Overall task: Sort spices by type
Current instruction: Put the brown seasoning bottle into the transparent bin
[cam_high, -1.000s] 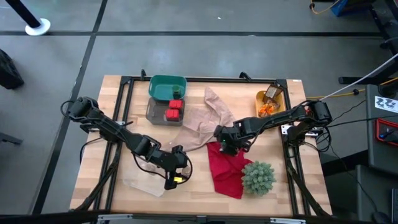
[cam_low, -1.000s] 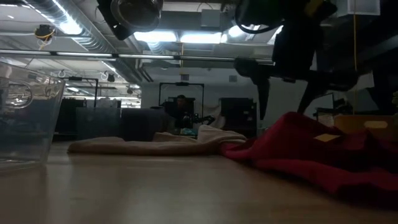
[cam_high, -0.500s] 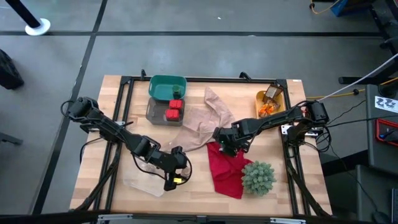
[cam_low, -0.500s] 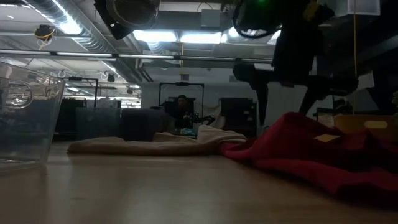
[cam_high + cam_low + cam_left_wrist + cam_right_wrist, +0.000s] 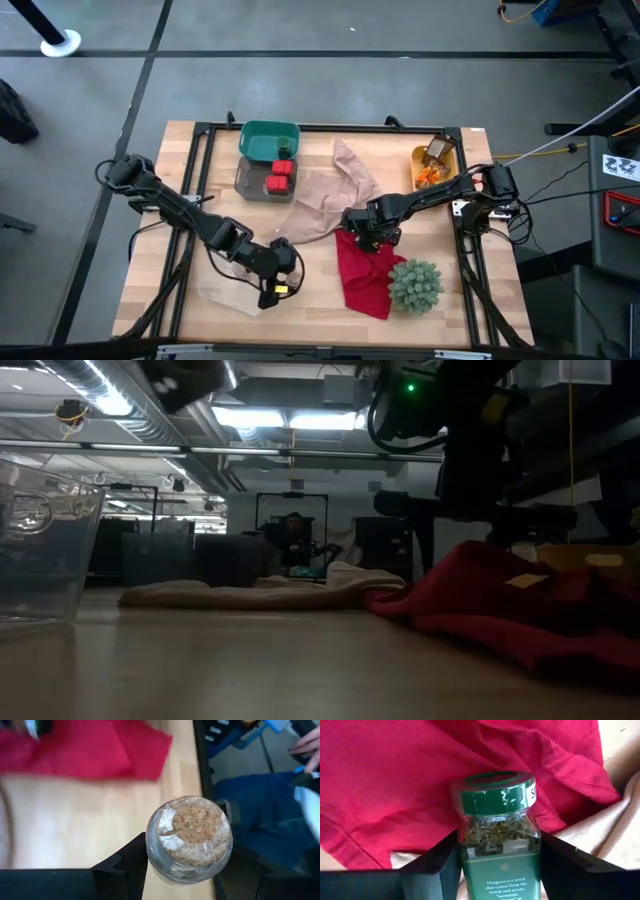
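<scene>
My left gripper (image 5: 272, 285) is above the near part of the table, left of the middle. It is shut on a round clear pot (image 5: 190, 837) with a cork top. My right gripper (image 5: 367, 238) points down over the far edge of the red cloth (image 5: 362, 278). A dark-green jar (image 5: 499, 835) of dried herbs lies there on its side, on the red cloth (image 5: 395, 780) where it meets the beige cloth (image 5: 615, 835). The right gripper's fingers stand against the jar's two sides. My left gripper pinches the round pot between its two fingers, by its glass wall (image 5: 152, 855) below the cork top (image 5: 195, 822). The pot is lifted clear of the table, its cork end pointing toward the wrist. My right gripper comes from above, pointing down, with one finger on each long side of the jar's body (image 5: 466, 855), below the green lid (image 5: 495, 792). The jar lies on the cloth between the fingers, label up.
At the far left stand a green bin (image 5: 262, 135) and a grey tray (image 5: 248, 183) with red tins (image 5: 280, 183). A yellow bowl (image 5: 420, 157) of orange packets stands far right. A spiky plant (image 5: 415, 283) and a clear container (image 5: 230, 298) stand near the front. The beige cloth (image 5: 325, 195) lies mid-table.
My right gripper has come down onto the far edge of the red cloth, around the green jar.
</scene>
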`<act>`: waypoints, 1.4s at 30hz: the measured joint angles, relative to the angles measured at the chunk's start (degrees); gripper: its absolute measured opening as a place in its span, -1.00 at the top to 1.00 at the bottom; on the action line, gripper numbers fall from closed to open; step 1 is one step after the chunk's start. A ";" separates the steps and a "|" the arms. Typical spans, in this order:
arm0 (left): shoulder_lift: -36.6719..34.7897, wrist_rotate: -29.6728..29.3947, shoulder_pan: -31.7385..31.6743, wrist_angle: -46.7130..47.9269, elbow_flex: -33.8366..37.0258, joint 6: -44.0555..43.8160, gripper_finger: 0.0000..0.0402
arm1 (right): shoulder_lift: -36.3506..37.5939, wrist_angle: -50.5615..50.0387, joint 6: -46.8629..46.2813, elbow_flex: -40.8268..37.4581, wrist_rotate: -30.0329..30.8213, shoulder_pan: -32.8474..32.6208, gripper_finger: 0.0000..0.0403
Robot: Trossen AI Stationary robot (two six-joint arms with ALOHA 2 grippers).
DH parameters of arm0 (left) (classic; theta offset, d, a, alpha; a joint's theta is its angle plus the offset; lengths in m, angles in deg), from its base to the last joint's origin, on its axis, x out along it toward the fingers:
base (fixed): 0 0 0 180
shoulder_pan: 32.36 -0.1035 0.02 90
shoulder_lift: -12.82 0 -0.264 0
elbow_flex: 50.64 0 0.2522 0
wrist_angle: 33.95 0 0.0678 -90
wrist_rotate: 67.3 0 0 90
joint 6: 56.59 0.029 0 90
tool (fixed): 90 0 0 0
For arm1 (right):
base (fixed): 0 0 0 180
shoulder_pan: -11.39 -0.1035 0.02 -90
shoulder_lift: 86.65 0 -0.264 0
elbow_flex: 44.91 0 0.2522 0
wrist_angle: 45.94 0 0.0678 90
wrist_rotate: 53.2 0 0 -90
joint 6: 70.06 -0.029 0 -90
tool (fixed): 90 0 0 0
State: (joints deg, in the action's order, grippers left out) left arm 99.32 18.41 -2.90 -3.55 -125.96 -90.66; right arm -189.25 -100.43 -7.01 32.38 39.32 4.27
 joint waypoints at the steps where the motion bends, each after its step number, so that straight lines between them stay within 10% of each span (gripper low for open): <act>1: -0.43 0.47 0.69 1.38 0.00 -2.82 0.08 | -0.02 0.02 0.00 0.00 0.00 0.00 -0.03; 10: -1.50 0.12 9.16 18.71 0.26 -30.15 0.08 | -0.17 0.37 -0.83 -0.04 0.01 0.00 -0.15; 16: -1.15 -11.35 14.15 25.24 0.28 -38.71 0.08 | -0.20 0.35 -1.73 -0.04 -0.07 0.00 -0.02; 42: 13.72 -19.52 16.27 24.49 0.28 -41.04 -0.04 | -0.20 0.37 -4.28 -0.04 -0.14 -0.02 -0.08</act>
State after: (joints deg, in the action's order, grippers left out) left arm 113.04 -1.11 13.37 20.95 -125.68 -131.70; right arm -189.45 -100.06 -11.30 32.33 39.18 4.25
